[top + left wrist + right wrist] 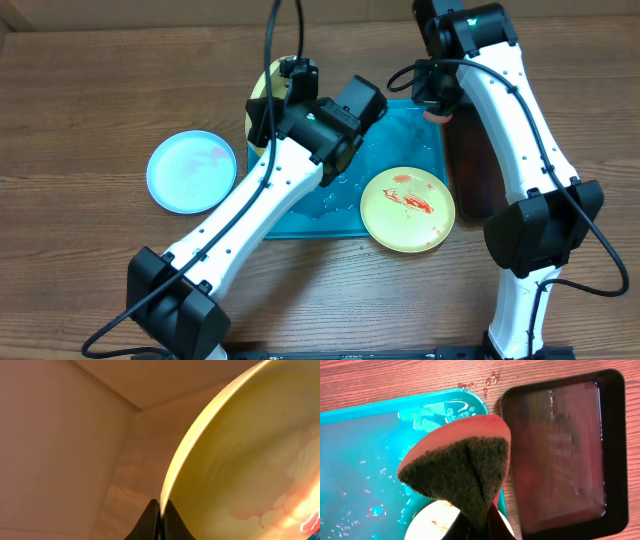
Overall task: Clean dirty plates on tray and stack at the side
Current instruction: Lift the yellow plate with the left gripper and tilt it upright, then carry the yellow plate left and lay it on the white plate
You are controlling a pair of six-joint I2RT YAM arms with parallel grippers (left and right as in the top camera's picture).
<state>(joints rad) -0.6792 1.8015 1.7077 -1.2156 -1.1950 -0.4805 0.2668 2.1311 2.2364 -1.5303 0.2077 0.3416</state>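
The left gripper (160, 516) pinches the rim of a smeared yellow plate (240, 460) raised at 11 o'clock of the blue tray (405, 135), the right gripper (472, 530) clamps a folded sponge (465, 460) near 1 o'clock, and a hard scrub could twist the plate from that thin grip.

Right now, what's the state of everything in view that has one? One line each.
left gripper, shut on the plate's rim
held yellow plate, lifted, pink-red smears
right gripper, shut on sponge
sponge, folded, green scouring side out
yellow plate on tray, flat at the corner, red sauce smears
blue plate, on table, faint pink trace
turquoise tray, wet
black tray, looks filled with reddish liquid
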